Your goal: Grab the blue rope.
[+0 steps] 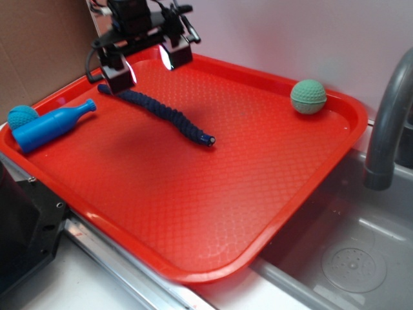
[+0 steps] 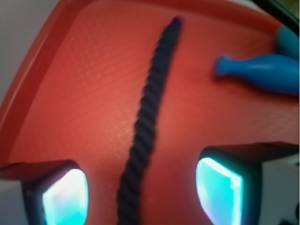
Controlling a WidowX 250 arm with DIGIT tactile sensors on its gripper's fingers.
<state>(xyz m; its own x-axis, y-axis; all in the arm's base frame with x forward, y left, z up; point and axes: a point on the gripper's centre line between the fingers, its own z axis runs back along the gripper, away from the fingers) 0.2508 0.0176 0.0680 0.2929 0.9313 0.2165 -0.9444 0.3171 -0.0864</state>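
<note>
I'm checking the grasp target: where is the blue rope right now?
In the exterior view the blue rope lies on the red tray, running from under the open gripper toward the tray's middle, right of the blue bottle; the wrist view shows it between the jaws.

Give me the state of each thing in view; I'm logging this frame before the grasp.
gripper: open, straddling one end of the rope, above the tray.
blue rope: lying flat on the tray, slightly curved, not gripped.
blue bottle: lying on its side, neck pointing toward the rope.
teal ball: resting at the bottle's base.
green ball: resting near the tray's far corner.
red tray: lying partly over the sink.
</note>
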